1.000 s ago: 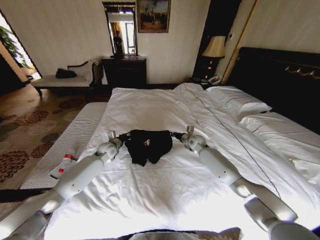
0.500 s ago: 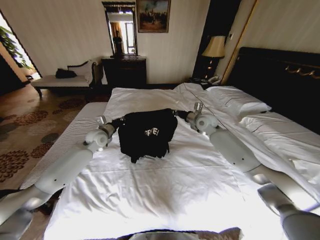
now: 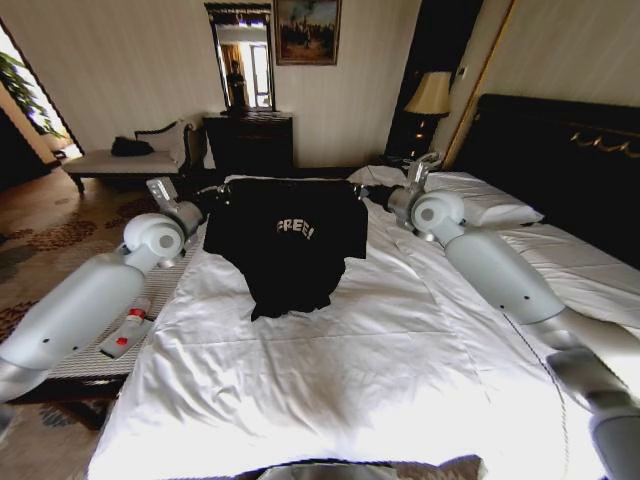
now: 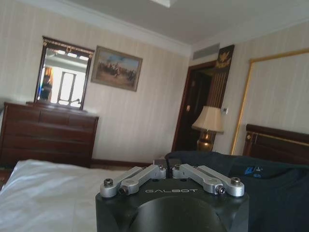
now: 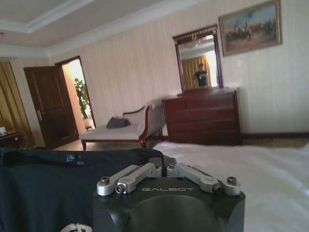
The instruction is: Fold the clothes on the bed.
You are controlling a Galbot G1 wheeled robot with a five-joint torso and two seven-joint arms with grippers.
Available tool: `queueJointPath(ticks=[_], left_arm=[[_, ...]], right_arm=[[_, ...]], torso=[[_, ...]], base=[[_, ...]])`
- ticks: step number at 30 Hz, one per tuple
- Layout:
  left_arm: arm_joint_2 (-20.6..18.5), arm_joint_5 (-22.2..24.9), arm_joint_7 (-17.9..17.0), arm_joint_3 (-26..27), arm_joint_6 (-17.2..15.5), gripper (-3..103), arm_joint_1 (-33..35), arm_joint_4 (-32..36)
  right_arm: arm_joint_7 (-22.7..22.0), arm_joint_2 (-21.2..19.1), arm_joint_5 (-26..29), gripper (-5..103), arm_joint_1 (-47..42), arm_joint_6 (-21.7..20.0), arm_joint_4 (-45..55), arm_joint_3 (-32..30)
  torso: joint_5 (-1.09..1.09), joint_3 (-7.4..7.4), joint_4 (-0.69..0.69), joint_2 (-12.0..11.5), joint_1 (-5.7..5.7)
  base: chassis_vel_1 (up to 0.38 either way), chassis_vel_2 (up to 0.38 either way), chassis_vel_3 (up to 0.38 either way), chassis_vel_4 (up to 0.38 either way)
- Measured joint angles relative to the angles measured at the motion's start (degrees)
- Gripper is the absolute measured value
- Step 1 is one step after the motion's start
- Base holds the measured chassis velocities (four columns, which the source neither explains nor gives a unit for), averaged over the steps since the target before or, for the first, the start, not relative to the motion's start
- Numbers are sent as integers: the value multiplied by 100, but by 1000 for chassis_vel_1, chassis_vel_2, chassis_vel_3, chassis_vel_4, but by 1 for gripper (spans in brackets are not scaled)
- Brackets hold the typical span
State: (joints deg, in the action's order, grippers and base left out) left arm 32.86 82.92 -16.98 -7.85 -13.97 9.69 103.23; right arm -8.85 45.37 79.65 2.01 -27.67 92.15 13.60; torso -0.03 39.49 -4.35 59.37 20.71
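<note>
- Left gripper point(image 3: 212, 196) was up off the bed point(image 3: 330, 380) on the robot's left, fingers pinched together on the left shoulder of the black T-shirt point(image 3: 288, 250).
- That shirt hung stretched between both claws over the white duvet, "FREE!" lettering facing the robot, hem trailing down toward the sheet; couldn't tell for sure if it touched.
- Its long axis ran top to bottom, with the shoulder line going straight across from one claw to the other, roughly level.
- Right gripper point(image 3: 375, 192) was clamped on the other shoulder, out near the pillows.
- My guess: neither arm was nearer, so laying it flat hinged on both lowering evenly.
</note>
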Motion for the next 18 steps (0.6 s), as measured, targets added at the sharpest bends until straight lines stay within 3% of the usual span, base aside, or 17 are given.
queueJointPath(ticks=[5,9,12,14,18], left_arm=[[-244,219,-41,219,-18,1,-72,207],[-683,482,-91,652,-30,1,119,585],[-1168,670,-98,1173,-27,1,535,949],[-1545,809,-76,1506,32,1,818,1195],[-1815,885,-59,1717,93,1,948,1328]], right_arm=[[-80,-54,194,0,359,-31,137,42],[-143,2,370,0,728,-77,249,118],[-178,59,514,0,987,-108,355,200],[-303,33,672,0,1135,-170,541,203],[-408,-18,823,0,1201,-204,703,170]], torso=[[-2,1,2,0,1],[0,1,0,0,2],[-1,1,9,0,1],[-4,0,9,0,-1],[-1,0,2,1,-1]], base=[[0,0,0,0],[0,0,0,0],[0,0,0,0],[0,0,0,0],[0,0,0,0]])
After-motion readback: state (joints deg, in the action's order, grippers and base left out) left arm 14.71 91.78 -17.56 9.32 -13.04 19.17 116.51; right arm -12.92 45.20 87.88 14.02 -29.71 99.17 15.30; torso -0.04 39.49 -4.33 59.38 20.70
